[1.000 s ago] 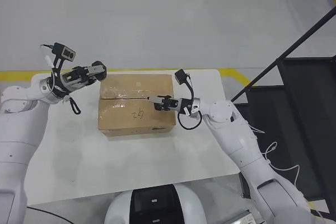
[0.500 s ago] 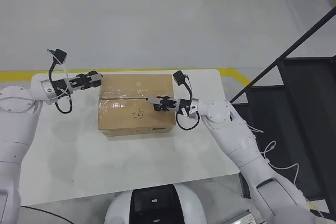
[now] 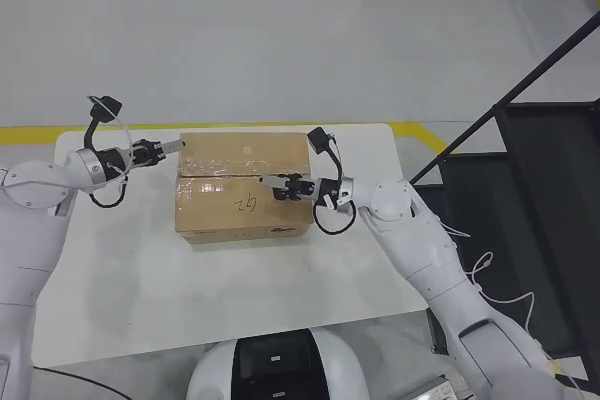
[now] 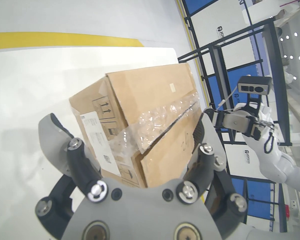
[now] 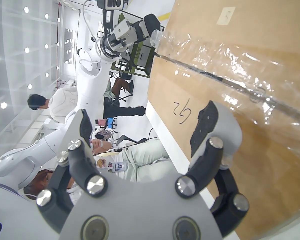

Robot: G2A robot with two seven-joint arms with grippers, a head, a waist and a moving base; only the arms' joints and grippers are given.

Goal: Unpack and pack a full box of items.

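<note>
Top cam: up on the robot, straight down on table [image 3: 130, 270] and box [image 3: 242, 186], widest view. Left wrist cam: behind left gripper [image 4: 128, 117], close at one box end, facing along the taped seam [image 4: 165, 128] toward the right arm [image 4: 252, 126]. Right wrist cam: behind right gripper [image 5: 146, 109], low over the box top, facing back toward the left arm [image 5: 110, 43]. All three share the seam.

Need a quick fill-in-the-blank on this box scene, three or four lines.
The cardboard box stands on the white ___. Its top flaps are ___, the seam under clear tape. The left gripper, at the box's end, is ___. The right gripper, over the box top, is ___.
Missing: table; closed; open; open.
</note>
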